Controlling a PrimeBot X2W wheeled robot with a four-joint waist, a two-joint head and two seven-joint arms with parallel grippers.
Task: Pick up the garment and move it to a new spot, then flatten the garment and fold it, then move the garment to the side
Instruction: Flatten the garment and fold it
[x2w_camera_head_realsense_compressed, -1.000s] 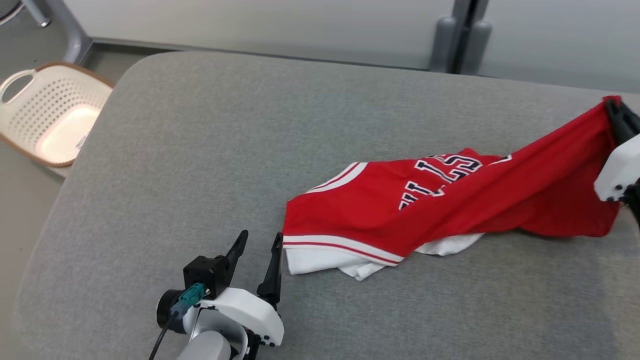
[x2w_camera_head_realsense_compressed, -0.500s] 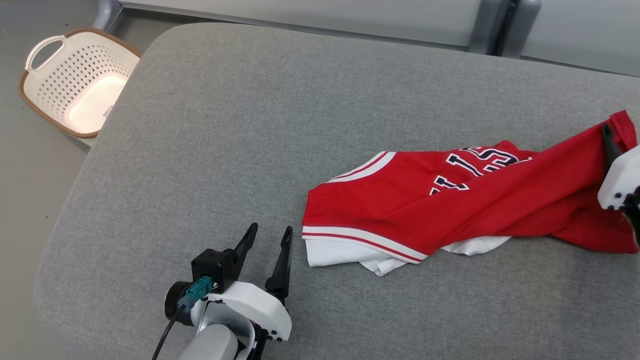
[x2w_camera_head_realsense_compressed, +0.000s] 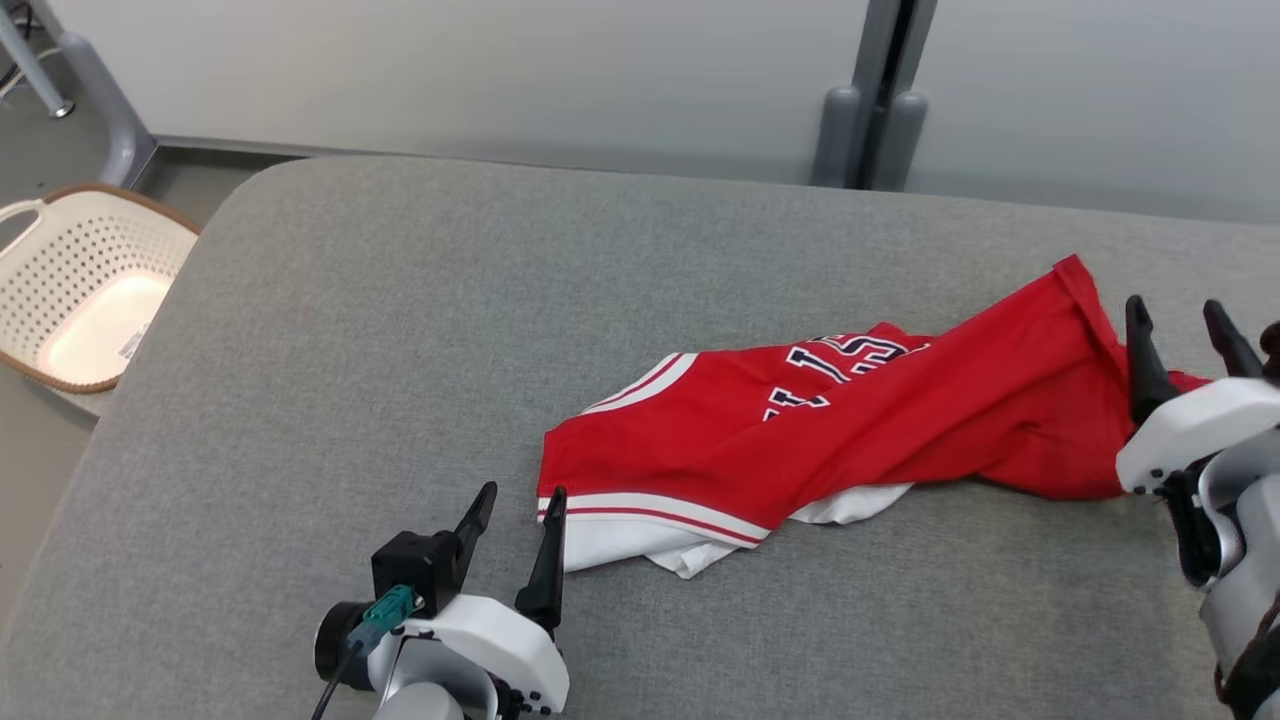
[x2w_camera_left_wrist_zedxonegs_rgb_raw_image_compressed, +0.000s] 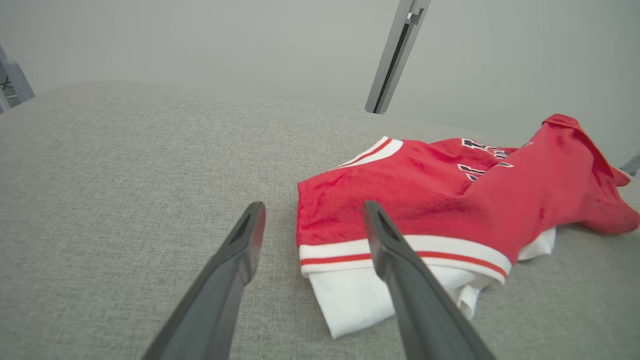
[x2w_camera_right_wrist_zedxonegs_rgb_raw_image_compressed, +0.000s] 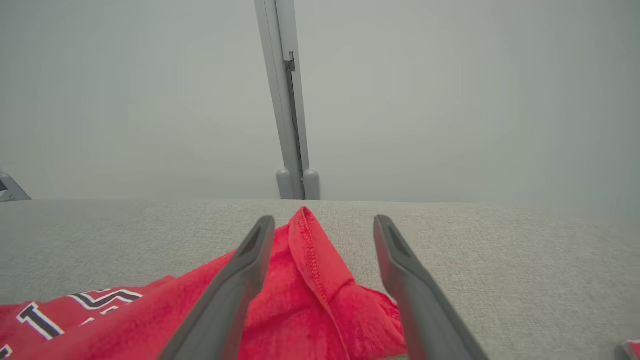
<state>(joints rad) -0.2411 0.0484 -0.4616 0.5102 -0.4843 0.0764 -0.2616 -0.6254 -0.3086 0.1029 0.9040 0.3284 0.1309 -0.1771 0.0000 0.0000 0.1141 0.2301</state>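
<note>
**One red basketball jersey (x2w_camera_head_realsense_compressed: 850, 430) lies loose on a grey upholstered pad (x2w_camera_head_realsense_compressed: 400, 330)**

The jersey sprawls across the pad's right half as a long, rumpled heap. One end reaches toward the pad's near edge and the other toward its right edge. Nothing grips it.

The left gripper (x2w_camera_head_realsense_compressed: 522, 490) hovers low over the pad near its front edge with its two dark fingers spread. One fingertip is just beside the jersey's white trim band (x2w_camera_head_realsense_compressed: 650, 510). The right gripper (x2w_camera_head_realsense_compressed: 1172, 303) sits by the pad's right edge, its fingers also parted. In the right wrist view a stitched red edge (x2w_camera_right_wrist_zedxonegs_rgb_raw_image_compressed: 310, 250) stands up between them, and neither finger pinches it.

The cloth looks light, thin and entirely limp. It drapes into soft ridges, and white lining (x2w_camera_head_realsense_compressed: 620, 545) spills out beneath the red layer. It will probably sag and bunch wherever it is unsupported. A single grip would likely drag it across the pad's textured weave rather than spread it.

The best holds are probably the reinforced edges. One is the striped band at the near end, for the left gripper. The other is the stitched hem standing at the far end, for the right. Pinching both layers at once could trap the lining and leave folds inside. Flattening is not yet begun.
</note>
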